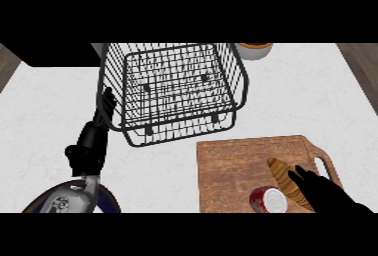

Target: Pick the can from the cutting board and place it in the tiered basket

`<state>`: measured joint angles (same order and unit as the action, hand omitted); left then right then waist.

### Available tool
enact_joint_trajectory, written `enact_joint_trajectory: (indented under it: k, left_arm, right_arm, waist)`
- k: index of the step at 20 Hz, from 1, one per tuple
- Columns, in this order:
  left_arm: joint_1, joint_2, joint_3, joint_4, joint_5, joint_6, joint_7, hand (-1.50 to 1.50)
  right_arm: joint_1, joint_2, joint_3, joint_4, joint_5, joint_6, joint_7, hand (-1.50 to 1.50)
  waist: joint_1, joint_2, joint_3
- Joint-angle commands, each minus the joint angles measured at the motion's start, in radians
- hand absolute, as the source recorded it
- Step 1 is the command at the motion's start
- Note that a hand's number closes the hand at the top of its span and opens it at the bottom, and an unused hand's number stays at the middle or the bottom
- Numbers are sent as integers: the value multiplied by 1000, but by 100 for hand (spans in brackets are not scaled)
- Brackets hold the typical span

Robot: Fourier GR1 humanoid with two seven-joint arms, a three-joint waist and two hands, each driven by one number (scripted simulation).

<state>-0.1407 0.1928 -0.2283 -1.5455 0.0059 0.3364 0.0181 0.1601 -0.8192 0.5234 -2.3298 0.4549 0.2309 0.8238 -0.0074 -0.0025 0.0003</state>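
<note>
A red can with a white top lies near the front edge of the wooden cutting board, at the lower right. Just right of the can lies a brown baguette. My right hand comes in from the lower right with its fingers straight, over the baguette and beside the can, holding nothing. The black wire tiered basket stands at the upper middle. My left hand is raised at the left, fingers straight and pointing up beside the basket's left wall.
A white and orange container stands behind the basket's right corner. A dark block sits at the back left. Bare white counter spreads to the right of the basket and to the left of the board.
</note>
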Motion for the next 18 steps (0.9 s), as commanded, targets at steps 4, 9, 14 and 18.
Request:
enact_joint_trajectory:
  k: [4, 9, 14, 18]
  left_arm:
    - [15, 2, 29, -37, -20, -38, 33, 0]
    - [31, -45, -10, -88, -74, -14, 84, 0]
    - [83, -26, 45, -84, -41, -79, 11, 0]
    - [72, -43, 57, -65, -48, -100, 7, 0]
  right_arm:
    - [72, 78, 47, -46, 168, 7, -22, -150]
    - [61, 160, 76, -1, 217, 41, -20, -150]
    - [-21, 241, 42, 87, 188, 138, -9, -150]
    - [-72, 307, 9, 155, 185, 187, -27, -150]
  waist:
    - [2, 0, 0]
    - [5, 0, 0]
    - [10, 1, 0]
    - [11, 2, 0]
